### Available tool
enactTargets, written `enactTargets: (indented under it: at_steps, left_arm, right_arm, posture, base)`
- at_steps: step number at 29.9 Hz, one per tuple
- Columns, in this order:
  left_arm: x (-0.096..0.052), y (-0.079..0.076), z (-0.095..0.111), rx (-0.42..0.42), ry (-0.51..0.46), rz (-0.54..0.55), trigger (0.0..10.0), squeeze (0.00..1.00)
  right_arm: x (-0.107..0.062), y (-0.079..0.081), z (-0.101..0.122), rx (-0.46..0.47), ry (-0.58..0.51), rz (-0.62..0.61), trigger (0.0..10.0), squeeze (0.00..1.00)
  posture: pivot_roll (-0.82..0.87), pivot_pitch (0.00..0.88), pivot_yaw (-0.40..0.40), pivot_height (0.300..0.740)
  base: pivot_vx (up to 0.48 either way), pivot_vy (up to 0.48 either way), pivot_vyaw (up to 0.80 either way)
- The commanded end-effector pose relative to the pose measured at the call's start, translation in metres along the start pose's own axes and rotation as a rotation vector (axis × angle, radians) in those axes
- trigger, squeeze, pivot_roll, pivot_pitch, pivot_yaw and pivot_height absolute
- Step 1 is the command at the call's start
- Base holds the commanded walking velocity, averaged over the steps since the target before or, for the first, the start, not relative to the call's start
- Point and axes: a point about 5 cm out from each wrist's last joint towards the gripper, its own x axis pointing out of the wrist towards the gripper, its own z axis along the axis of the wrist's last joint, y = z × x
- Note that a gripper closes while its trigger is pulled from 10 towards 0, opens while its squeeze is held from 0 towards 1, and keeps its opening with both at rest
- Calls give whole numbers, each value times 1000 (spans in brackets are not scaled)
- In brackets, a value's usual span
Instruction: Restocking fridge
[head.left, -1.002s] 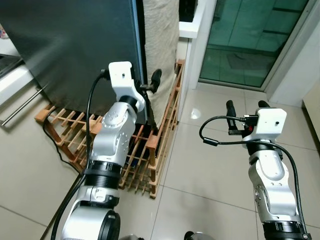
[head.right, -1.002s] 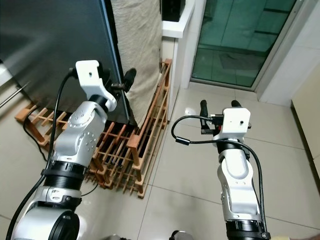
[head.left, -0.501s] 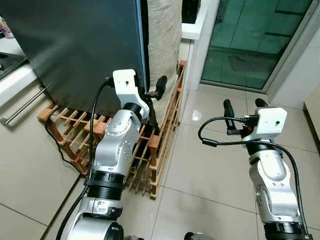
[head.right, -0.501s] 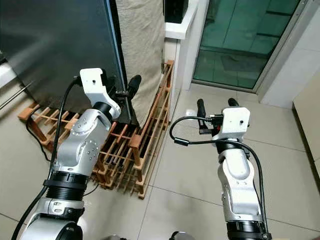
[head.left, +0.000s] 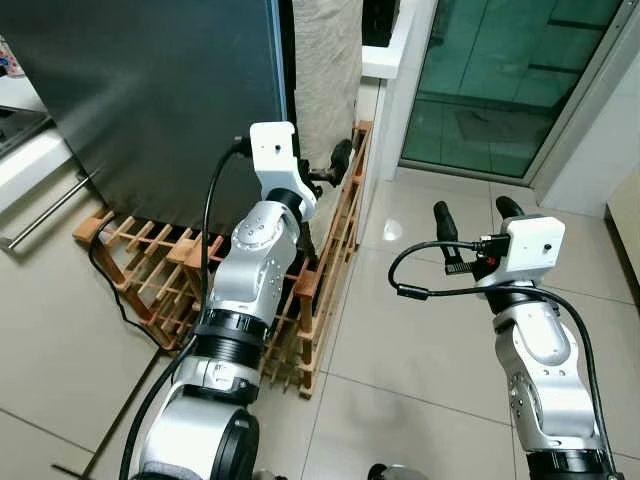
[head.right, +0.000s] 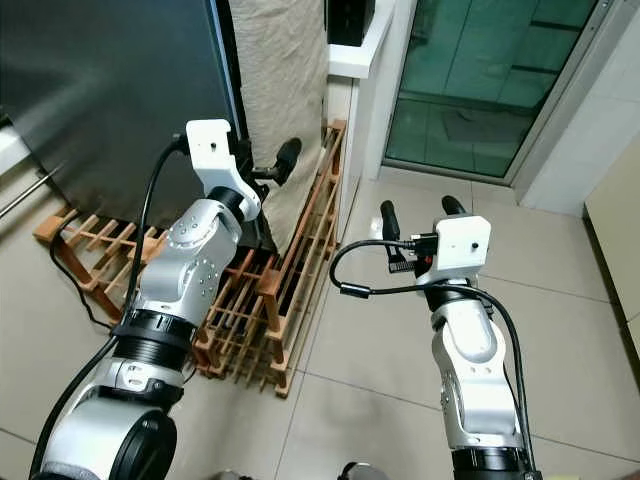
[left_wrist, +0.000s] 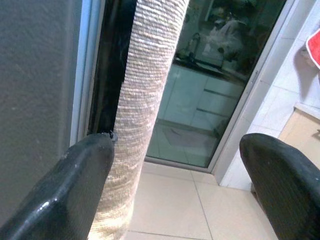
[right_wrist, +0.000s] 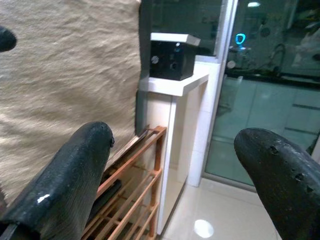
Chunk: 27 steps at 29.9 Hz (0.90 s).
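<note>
Two pincers hanging spread, grasping nothing: left pincer (head.left: 325, 172) reaching beside the dark fridge (head.left: 150, 90) edge and beige cloth (head.left: 325, 70), right pincer (head.left: 472, 212) hovering over floor tiles (head.left: 400, 330). Fridge top cropped off.

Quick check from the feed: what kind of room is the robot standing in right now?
Probably a home kitchen or the utility corner beside one. A tall dark fridge stands on a tiled floor, a wooden rack sits at its base, and a glass sliding door shows a kitchen counter behind it.
</note>
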Motion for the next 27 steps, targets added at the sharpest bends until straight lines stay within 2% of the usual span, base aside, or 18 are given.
enactTargets:
  at_steps: [1,11,21,25,26,27]
  left_arm:
    - [5,-1,5,14,-19,-1,10000,0]
    - [7,5,3,-6,-12,33,10000,0]
    - [11,-3,-3,-30,12,13,10000,0]
    - [14,-4,-5,-74,28,38,10000,0]
    - [15,-1,-10,-139,77,86,10000,0]
    - [16,-1,-12,-150,88,94,10000,0]
  right_arm:
    - [-1,-1,5,3,-11,13,10000,0]
    - [-6,3,3,7,14,71,10000,0]
    - [-7,5,2,-2,30,113,10000,0]
    - [-7,7,3,2,34,138,10000,0]
    - [-7,8,2,2,37,146,10000,0]
    - [-7,8,2,2,38,149,10000,0]
  posture:
    - [-153,15,52,740]
    - [-152,25,55,740]
    - [-158,28,54,740]
    - [-160,29,54,740]
    - [-160,30,54,740]
    - [-160,30,54,740]
  base:
    - [0,0,0]
    - [0,0,0]
    - [0,0,0]
    - [0,0,0]
    - [0,0,0]
    - [0,0,0]
